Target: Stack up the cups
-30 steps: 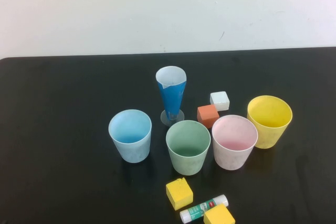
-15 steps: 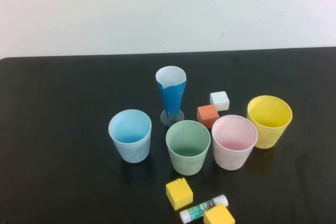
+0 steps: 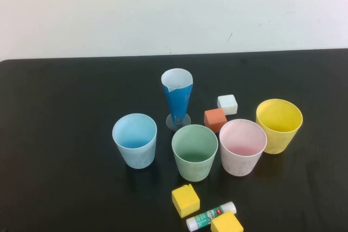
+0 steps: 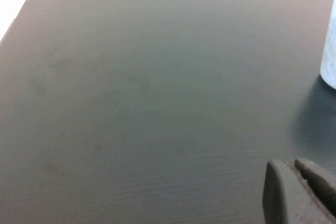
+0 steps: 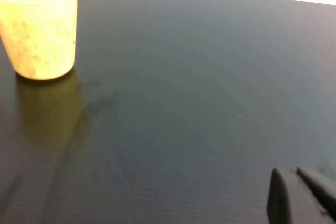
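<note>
The black table [image 3: 60, 188] filled most of the high view, with a white wall [image 3: 163, 9] behind it. Four cups stood upright on it in a rough row, each separate and none nested: the yellow cup [image 3: 279, 125] farthest to the right, the pink cup [image 3: 242, 146] just beside it and looking close enough to touch, the green cup [image 3: 194, 152] next to the pink one, and the light blue cup [image 3: 135, 140] a little apart on the left. Behind the green cup stood a tall narrow dark-blue cone glass [image 3: 177, 99] on a clear foot. An orange block [image 3: 215, 119] and a white block [image 3: 227, 104] lay between the glass and the yellow cup. Nearer the robot, a yellow block [image 3: 185, 200], a second yellow block [image 3: 227, 223] and a glue stick [image 3: 211, 216] sat together; the stick's green and red label was too small to read. The left gripper [image 4: 302, 192] appeared only in its wrist view, clenched on nothing, low over bare table near the light blue cup. The right gripper [image 5: 302, 195] was likewise clenched and empty, well apart from the yellow cup.
</note>
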`<state>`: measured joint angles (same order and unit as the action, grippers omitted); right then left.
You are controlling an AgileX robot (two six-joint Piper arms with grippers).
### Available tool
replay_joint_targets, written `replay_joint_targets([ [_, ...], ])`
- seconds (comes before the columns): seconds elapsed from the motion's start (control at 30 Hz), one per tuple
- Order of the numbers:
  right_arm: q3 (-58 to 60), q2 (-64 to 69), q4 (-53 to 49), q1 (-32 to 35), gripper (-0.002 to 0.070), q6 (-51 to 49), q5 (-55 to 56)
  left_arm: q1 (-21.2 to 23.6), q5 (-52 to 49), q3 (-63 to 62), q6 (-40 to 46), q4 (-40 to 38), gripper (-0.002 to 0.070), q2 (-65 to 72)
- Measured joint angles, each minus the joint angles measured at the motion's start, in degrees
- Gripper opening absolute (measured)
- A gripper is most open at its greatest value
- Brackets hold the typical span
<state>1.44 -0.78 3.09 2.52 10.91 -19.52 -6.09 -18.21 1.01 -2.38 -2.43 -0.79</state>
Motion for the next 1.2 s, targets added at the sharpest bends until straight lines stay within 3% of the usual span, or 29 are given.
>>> replay_joint_targets([
  [0.6, 0.0, 0.0, 3.0, 0.0, -0.0001, 0.0, 0.0, 0.0, 0.2, 0.0, -0.2, -0.1, -0.0003, 0.0],
  [0.7, 0.0, 0.0, 8.8, 0.0, -0.0001, -1.5, 0.0, 0.0, 2.3, 0.1, -6.6, -8.8, -0.0003, 0.0],
  [0.83, 0.1, 0.0, 26.1, 0.0, -0.0001, -7.3, -0.1, 0.0, 5.9, 0.2, -19.0, -33.1, -0.0003, 0.0],
  [0.9, 0.1, 0.0, 34.1, 0.0, -0.0001, -9.1, -0.1, 0.0, 6.9, 0.2, -21.0, -41.7, -0.0003, 0.0],
  [1.0, 0.1, 0.0, 39.5, 0.0, -0.0001, -9.5, -0.1, 0.0, 9.3, 0.2, -20.0, -44.3, -0.0003, 0.0],
  [1.2, 0.1, 0.0, 35.8, 0.0, -0.0001, -7.6, 0.5, 0.0, 15.0, 0.2, -18.0, -44.7, -0.0003, 0.0],
])
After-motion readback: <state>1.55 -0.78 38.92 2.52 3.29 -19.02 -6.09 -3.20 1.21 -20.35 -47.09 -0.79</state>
